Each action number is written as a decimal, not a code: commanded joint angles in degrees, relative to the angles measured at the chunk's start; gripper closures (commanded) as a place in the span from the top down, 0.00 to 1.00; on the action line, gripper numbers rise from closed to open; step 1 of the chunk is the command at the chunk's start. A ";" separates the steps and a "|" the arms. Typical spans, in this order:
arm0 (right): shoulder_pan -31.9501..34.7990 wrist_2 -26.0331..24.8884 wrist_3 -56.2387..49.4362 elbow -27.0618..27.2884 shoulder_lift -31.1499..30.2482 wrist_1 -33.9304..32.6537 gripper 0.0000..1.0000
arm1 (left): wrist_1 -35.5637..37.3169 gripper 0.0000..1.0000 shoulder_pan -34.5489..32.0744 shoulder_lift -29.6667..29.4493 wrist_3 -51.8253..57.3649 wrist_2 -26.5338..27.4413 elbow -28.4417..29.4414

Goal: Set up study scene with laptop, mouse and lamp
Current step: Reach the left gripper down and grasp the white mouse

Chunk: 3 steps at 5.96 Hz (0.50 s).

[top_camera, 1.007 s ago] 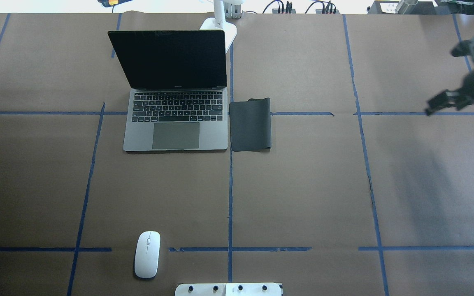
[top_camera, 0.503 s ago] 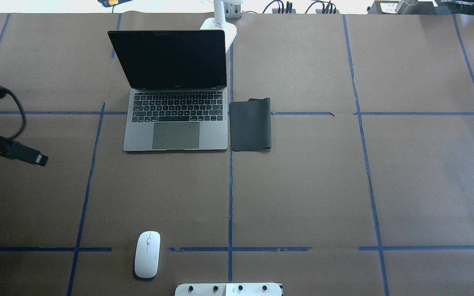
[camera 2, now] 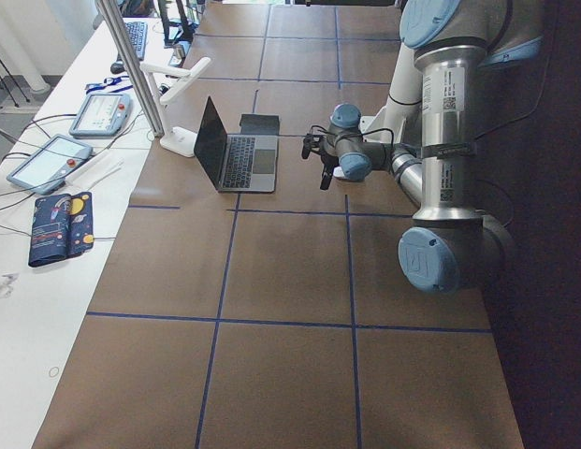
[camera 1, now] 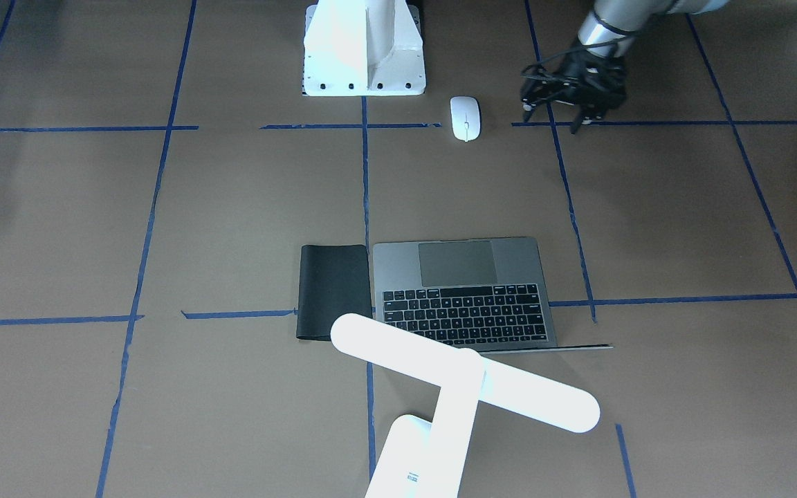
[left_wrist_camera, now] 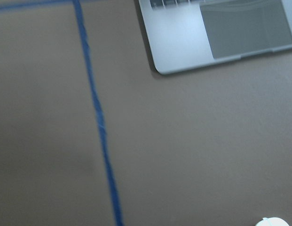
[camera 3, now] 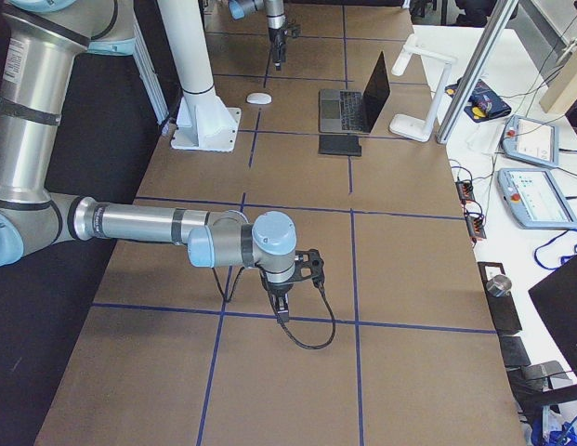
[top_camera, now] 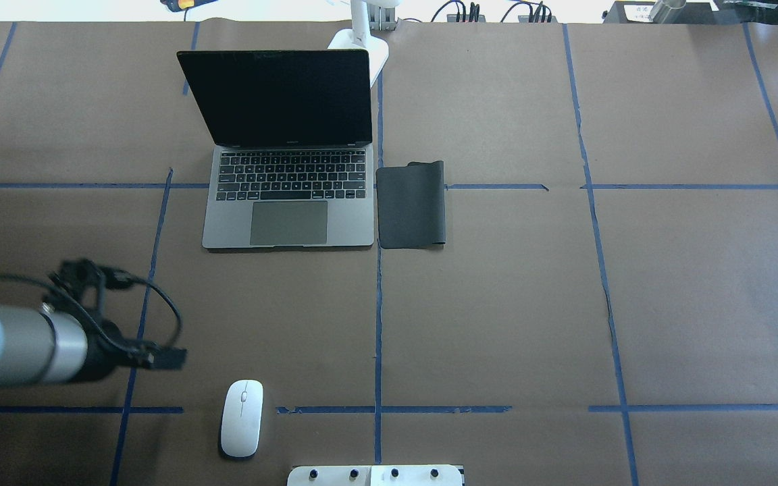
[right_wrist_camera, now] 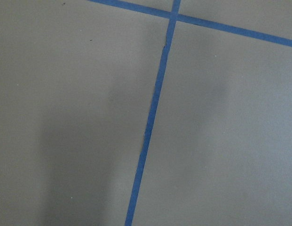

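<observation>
Mouse cropped at left-wrist edge; lamp base cropped.

The table is smooth, plain matt brown, with strips of dull blue tape stuck across it. The laptop has a smooth matt grey metal body, matt black keys and a glossy dark screen; the mouse pad is a soft-looking matt black sheet, cloth or leatherette I cannot tell, and the mouse is smooth white plastic with a slight gloss. The lamp looks like smooth bright white plastic, the pedestal is a smooth white block, and the left arm is a satin silver metal tube with a pale blue cap.
</observation>
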 commanded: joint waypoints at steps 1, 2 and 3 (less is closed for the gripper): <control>0.08 0.19 0.13 0.01 0.02 0.08 1.00 | 5.71 1.00 14.41 -6.14 -7.62 11.67 0.92; 0.08 0.80 0.13 -0.07 -0.06 0.17 1.00 | 11.59 1.00 15.26 -11.41 -9.12 11.88 2.84; 0.08 0.80 0.04 -0.07 -0.07 0.17 1.00 | 12.17 1.00 15.61 -12.33 -9.74 11.88 5.39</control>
